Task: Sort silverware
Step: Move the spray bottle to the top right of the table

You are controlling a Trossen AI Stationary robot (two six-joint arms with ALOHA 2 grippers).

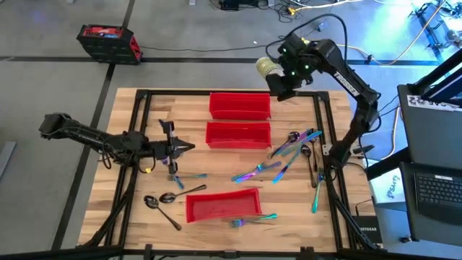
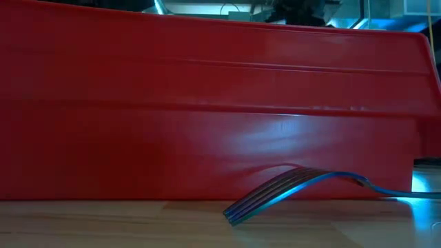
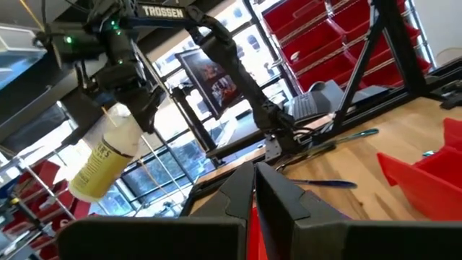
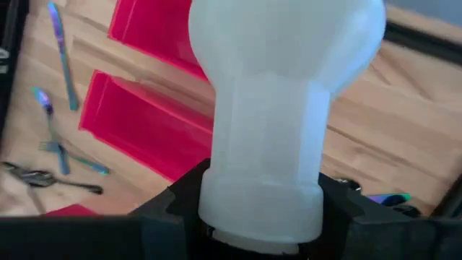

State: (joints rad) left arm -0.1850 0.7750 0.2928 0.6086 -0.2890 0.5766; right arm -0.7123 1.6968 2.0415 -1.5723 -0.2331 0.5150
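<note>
Iridescent silverware (image 1: pixel 289 148) lies scattered flat on the table's right half. Two dark spoons (image 1: pixel 162 201) rest near the front left, and a fork (image 2: pixel 275 193) lies before the near red bin (image 1: pixel 222 206), tines down on the wood. My right gripper (image 1: pixel 283 76) hangs high over the table's far edge, shut on a clear spray bottle (image 1: pixel 268 68), which shows in the left wrist view as the bottle (image 3: pixel 108 155). My left gripper (image 1: pixel 189 147) hovers over the table's left half, shut, with nothing between its fingers (image 3: pixel 254 191). My right gripper pinches the spray bottle's narrow neck (image 4: pixel 260 195) between its two fingers (image 4: pixel 173 206), one on each side. The fingers come from above, slanting steeply down. The bottle body (image 4: pixel 281 87) hangs tilted below the fingers, lifted clear of the table.
Two more red bins (image 1: pixel 240 105) (image 1: pixel 238 135) stand one behind the other at the table's far middle. A black frame (image 1: pixel 321 123) runs along the table's edges. A red and black box (image 1: pixel 108 42) sits on the floor beyond the far left corner.
</note>
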